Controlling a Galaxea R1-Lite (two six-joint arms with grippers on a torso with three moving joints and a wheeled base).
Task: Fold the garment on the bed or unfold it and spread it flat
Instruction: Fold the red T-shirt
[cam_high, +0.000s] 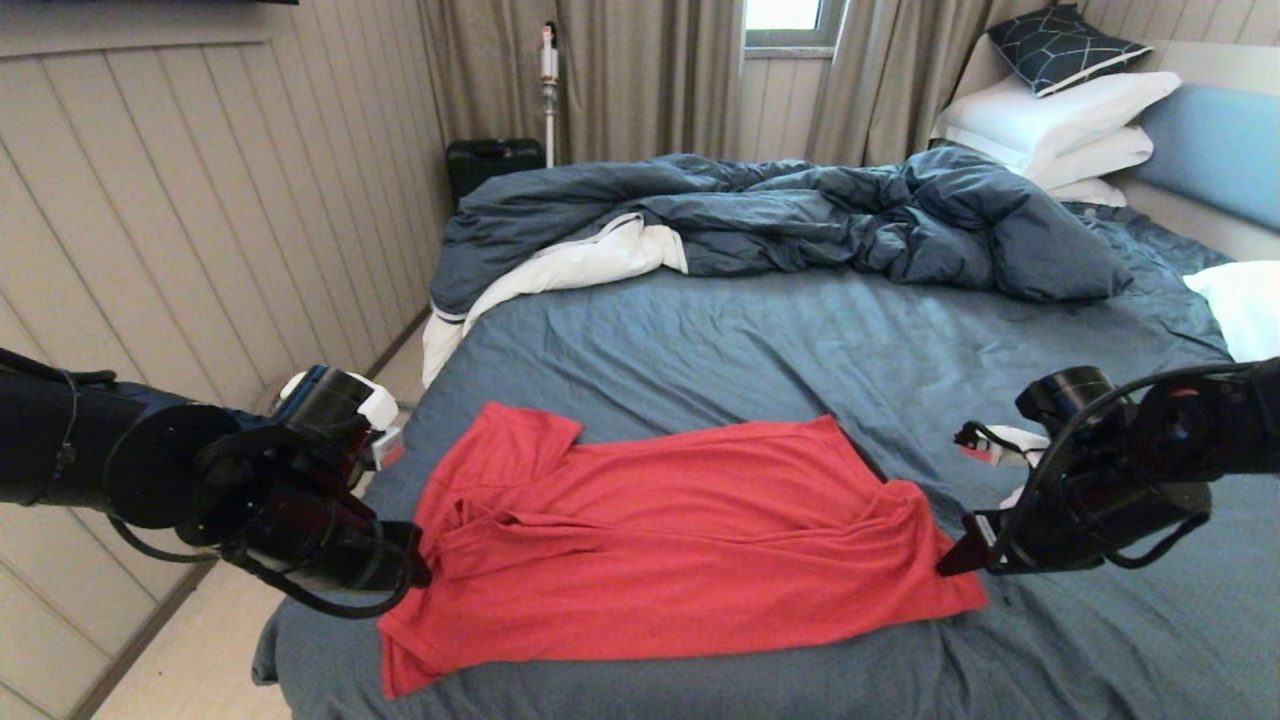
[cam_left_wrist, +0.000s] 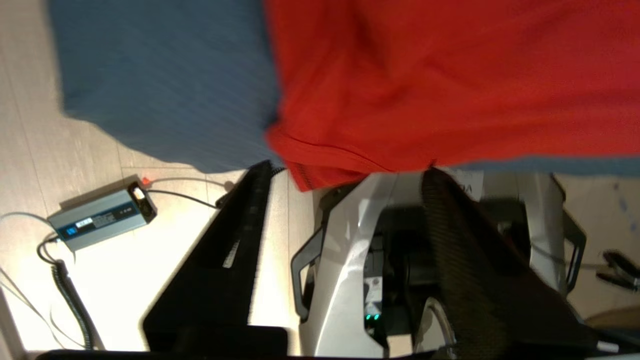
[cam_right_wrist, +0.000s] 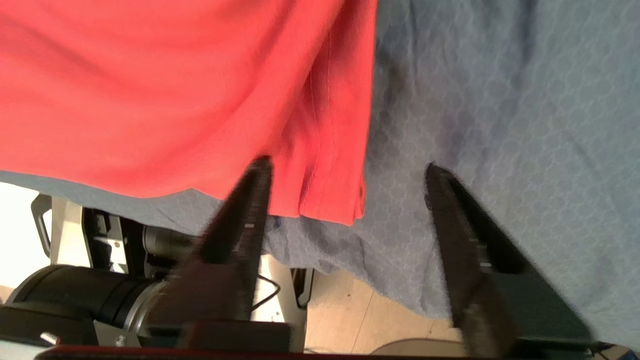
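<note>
The red garment (cam_high: 660, 530) lies crosswise near the front edge of the bed (cam_high: 800, 340), partly folded over itself with a sleeve doubled up at its left end. My left gripper (cam_high: 418, 556) hangs open at the shirt's left edge. In the left wrist view, the garment's (cam_left_wrist: 425, 75) hem corner reaches just past the left gripper's (cam_left_wrist: 348, 170) tips. My right gripper (cam_high: 955, 563) stands open at the shirt's right corner. In the right wrist view, the garment's (cam_right_wrist: 150, 85) folded corner sits between the right gripper's (cam_right_wrist: 347, 166) spread fingers, not pinched.
A rumpled dark blue duvet (cam_high: 800, 215) fills the far half of the bed, with white pillows (cam_high: 1060, 120) at the headboard and another (cam_high: 1240, 305) at the right edge. A panelled wall runs close on the left. A grey charger box (cam_left_wrist: 102, 217) lies on the floor.
</note>
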